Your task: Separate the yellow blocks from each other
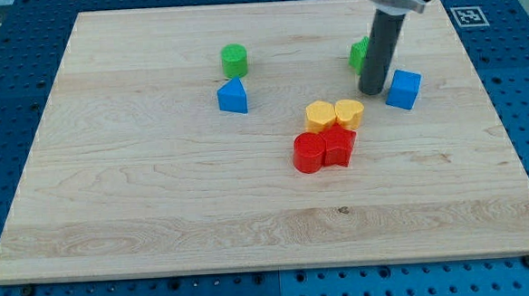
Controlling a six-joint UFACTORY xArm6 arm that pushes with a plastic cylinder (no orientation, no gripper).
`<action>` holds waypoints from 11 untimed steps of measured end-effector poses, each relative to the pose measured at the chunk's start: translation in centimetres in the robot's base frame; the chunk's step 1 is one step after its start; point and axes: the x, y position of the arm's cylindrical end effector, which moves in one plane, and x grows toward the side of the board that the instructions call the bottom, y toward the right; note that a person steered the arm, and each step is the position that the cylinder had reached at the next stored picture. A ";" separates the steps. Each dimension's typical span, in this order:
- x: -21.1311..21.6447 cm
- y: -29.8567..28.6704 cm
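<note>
Camera view: you've got my tip parked just up-right of yellow pair, grasping nothing, just bare rod. Yellow hexagon block and yellow heart-ish block touching side by side, red blocks right below. Blue cube beside tip.

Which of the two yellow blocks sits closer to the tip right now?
The right yellow block, touching its twin, the left yellow block. My tip stands just up and right of it, apart from both.
</note>
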 end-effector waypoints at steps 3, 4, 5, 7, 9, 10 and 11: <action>1.9 -4.9; 1.9 -4.2; 2.1 -4.2; 2.9 -4.2; 3.4 -4.8; 4.3 -5.7; 5.5 -5.7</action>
